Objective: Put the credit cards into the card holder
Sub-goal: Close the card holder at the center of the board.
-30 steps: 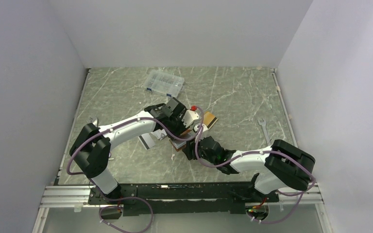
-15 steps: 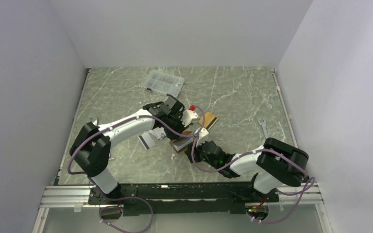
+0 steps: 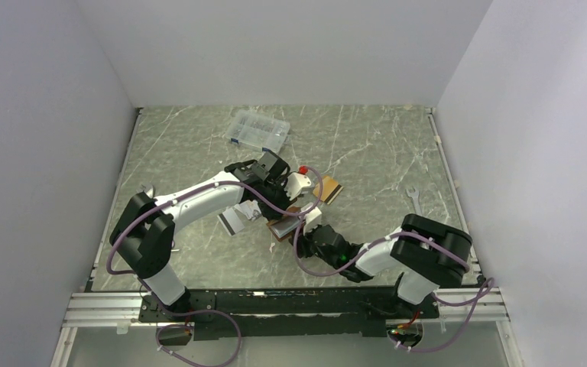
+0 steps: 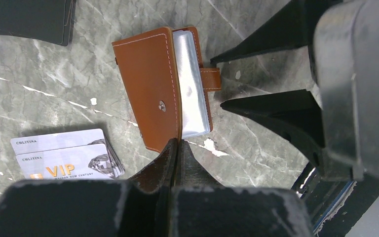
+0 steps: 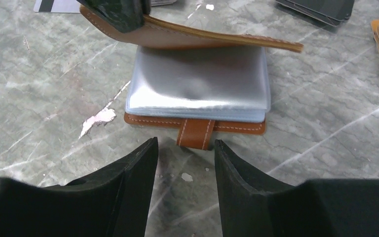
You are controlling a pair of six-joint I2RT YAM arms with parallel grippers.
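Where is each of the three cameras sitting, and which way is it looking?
Top: high behind the arms' bases, looking down on the table; left arm and right arm both show.
Left wrist: above the card holder, looking down; the left tool grips it, the right tool opposite.
Right wrist: low, looking across at the holder's strap; its own open tool frames the bottom.
Both wrist views share the holder's clear sleeves.

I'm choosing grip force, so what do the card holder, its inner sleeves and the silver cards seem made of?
The card holder looks like brown leather or imitation, matte, with pale stitching along the edges and a metal-looking snap. The inner sleeves look like clear soft plastic, glossy with glare. The silver cards are probably stiff plastic with smooth printed faces.
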